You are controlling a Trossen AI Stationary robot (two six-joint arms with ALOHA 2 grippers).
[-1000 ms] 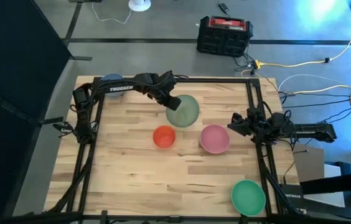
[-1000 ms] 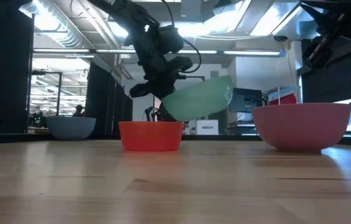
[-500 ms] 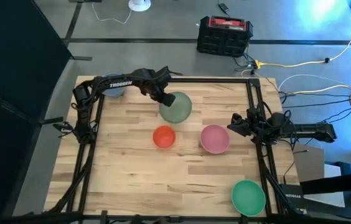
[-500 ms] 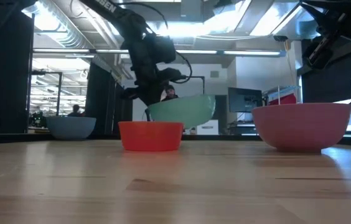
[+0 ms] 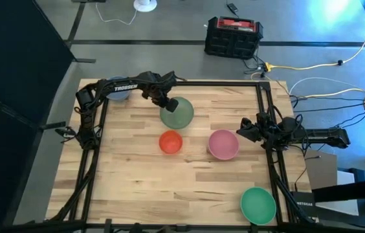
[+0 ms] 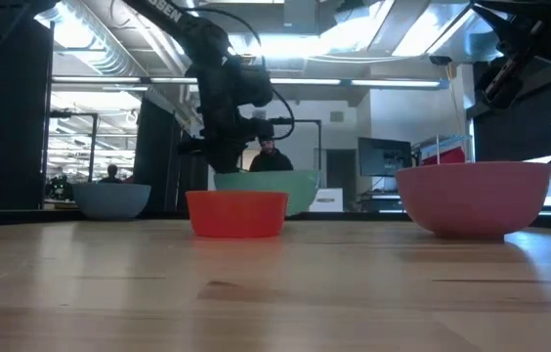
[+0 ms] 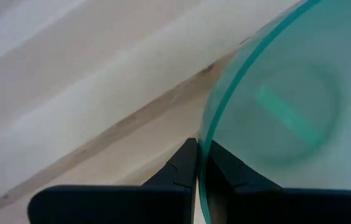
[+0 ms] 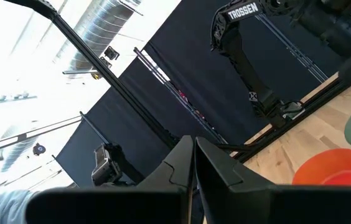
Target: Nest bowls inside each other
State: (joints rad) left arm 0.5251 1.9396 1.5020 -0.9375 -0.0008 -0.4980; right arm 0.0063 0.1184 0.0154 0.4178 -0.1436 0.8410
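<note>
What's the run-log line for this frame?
left gripper: shut on pale green bowl rim, near table | right gripper: shut, idle beside pink bowl | nested: none

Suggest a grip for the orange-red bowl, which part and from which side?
Pinch the rim of the orange-red bowl from straight above, one finger inside the wall and one outside. It sits upright and open-topped, and the low view shows thin, near-vertical walls. The side facing away from the pale green bowl looks clearest.

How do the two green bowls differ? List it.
The pale green bowl sits at the table's far side, its rim pinched by the left tool; the brighter green bowl lies untouched at the near right corner. The pale one looks washed-out, the other saturated. Both are round, upright and empty.
</note>
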